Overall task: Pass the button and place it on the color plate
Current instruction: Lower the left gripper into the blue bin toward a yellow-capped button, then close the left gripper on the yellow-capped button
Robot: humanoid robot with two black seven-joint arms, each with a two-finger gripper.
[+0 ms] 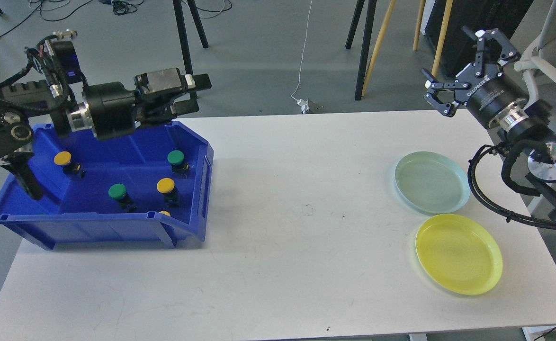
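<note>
While the white desk [282, 227] fills most of the view, its wide middle lies bare between the bin at 9 o'clock and the plates at 3 o'clock. The blue bin [197, 189] sits at the desk's left edge, its low front lip turned toward 6 o'clock. Inside it stand a yellow button [63, 158] at the bin's 10 o'clock, a green button [175, 157] at its 2 o'clock, a second green button [117, 191] near its middle, and a second yellow button [165, 185] just right of that one; a sliver of another yellow cap [164, 213] peeks over the front lip. All five are apart from one another. The pale green plate [432, 182] lies near the desk's right edge, and the yellow plate [459, 253] lies just below it toward 5 o'clock, the two rims close but apart; neither holds anything. The left hand [195, 92] hovers over the bin's back wall, pointing toward 3 o'clock, its fingers wide apart with nothing between them. The right hand [462, 61] hangs beyond the desk's far right corner at 2 o'clock, fingers spread wide, holding nothing.
</note>
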